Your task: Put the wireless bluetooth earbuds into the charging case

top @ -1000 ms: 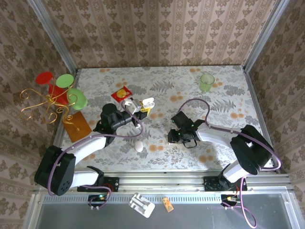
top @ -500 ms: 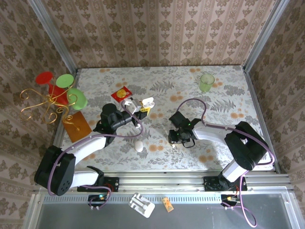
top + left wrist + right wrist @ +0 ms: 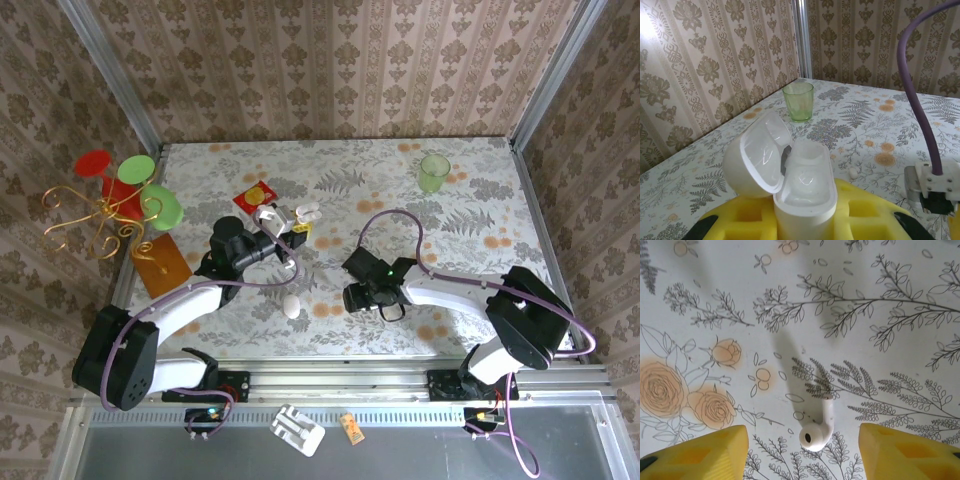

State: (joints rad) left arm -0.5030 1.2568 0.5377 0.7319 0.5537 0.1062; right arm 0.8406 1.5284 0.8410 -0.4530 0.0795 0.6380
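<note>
The charging case [image 3: 805, 200] is a white box with its hinged lid [image 3: 752, 160] swung open; its cavity looks empty. My left gripper [image 3: 805, 222] is shut on its lower body between yellow pads, left of centre in the top view [image 3: 285, 225], with the case [image 3: 306, 212] at its tip. One white earbud [image 3: 817, 429] lies flat on the floral table. My right gripper [image 3: 802, 455] hangs open over it, one yellow finger [image 3: 695, 455] on either side, apart from it. From above, this gripper [image 3: 352, 296] is near the table's middle. Another tiny white piece [image 3: 853, 173] lies on the table beyond the case.
A pale green cup [image 3: 434, 172] stands at the back right. A white egg-shaped oval [image 3: 291, 306] lies near the front, left of my right gripper. A red packet [image 3: 257, 194], a brown block [image 3: 160, 262] and a gold stand with coloured discs [image 3: 120, 195] sit at the left.
My right gripper has turned a little but barely shifted, and its jaws have widened. My left gripper and the case have barely moved.
</note>
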